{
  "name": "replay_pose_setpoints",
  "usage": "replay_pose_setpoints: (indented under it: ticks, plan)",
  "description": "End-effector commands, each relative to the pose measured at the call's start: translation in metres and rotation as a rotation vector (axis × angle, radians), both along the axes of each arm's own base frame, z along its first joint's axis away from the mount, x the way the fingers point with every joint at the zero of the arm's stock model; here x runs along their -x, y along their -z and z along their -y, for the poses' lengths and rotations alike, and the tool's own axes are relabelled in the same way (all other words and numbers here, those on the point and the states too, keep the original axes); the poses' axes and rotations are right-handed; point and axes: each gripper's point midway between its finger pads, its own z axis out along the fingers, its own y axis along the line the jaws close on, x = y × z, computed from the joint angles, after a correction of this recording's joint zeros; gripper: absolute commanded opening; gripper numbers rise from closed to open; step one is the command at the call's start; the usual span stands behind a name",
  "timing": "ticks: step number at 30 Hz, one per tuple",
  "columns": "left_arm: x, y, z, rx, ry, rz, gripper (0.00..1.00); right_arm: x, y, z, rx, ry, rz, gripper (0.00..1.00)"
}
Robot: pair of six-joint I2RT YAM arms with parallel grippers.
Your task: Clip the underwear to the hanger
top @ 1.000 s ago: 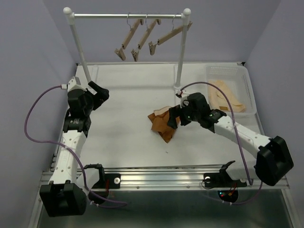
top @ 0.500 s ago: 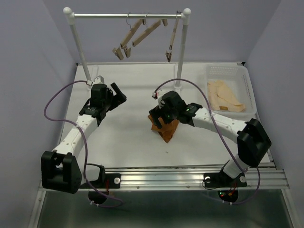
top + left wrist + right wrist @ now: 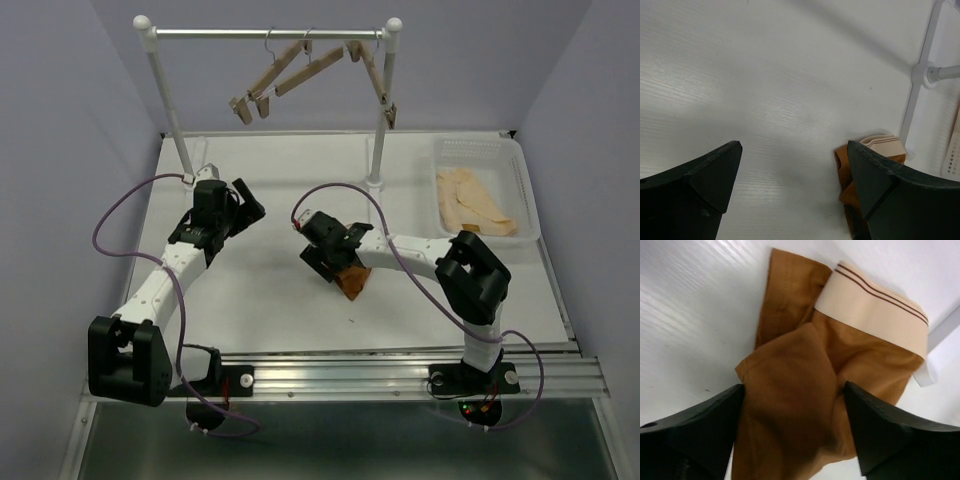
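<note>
The underwear (image 3: 352, 279) lies crumpled near the middle of the table (image 3: 260, 310), rust-brown with its tan waistband (image 3: 872, 315) folded on top, toward the rack's right post. The right gripper (image 3: 325, 256) is down over it with its jaws apart. In the right wrist view, one finger (image 3: 700, 425) sits on each side of a raised fold. Whether the tips already touch the cloth is hard to judge from this angle.

The left gripper (image 3: 245, 200) hangs over bare table to the left, well apart from the garment, jaws spread wide and holding nothing.

At the back, three wooden hangers (image 3: 310, 68) hang tilted from the rail (image 3: 265, 33). A white basket (image 3: 480, 143) at the right edge holds pale cream garments (image 3: 475, 200).
</note>
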Motion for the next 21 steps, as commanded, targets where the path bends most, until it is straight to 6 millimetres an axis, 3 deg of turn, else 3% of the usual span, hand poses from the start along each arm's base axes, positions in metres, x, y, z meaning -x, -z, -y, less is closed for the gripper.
replay_pose_setpoints:
  ticks: [1, 4, 8, 12, 16, 21]
  plan:
    - [-0.003, -0.010, -0.001, -0.012, -0.009, 0.042, 0.99, -0.011, -0.009, 0.027, 0.083, 0.125, 0.091, 0.59]
    - [-0.004, -0.010, -0.001, -0.009, -0.009, 0.043, 0.99, -0.015, -0.014, 0.036, 0.084, 0.206, 0.137, 0.33]
    - [-0.009, -0.010, 0.006, 0.013, 0.013, 0.051, 0.99, -0.016, -0.036, 0.022, -0.018, 0.209, 0.136, 0.23]
    - [-0.014, -0.010, 0.025, 0.049, 0.078, 0.056, 0.99, -0.017, -0.060, 0.005, -0.127, 0.194, 0.138, 0.11]
    - [-0.015, -0.008, 0.031, 0.047, 0.097, 0.052, 0.99, -0.021, -0.087, -0.011, -0.227, 0.156, 0.167, 0.06]
    - [-0.012, -0.012, 0.027, 0.034, 0.079, 0.061, 0.99, -0.019, -0.145, -0.052, -0.482, 0.033, 0.199, 0.06]
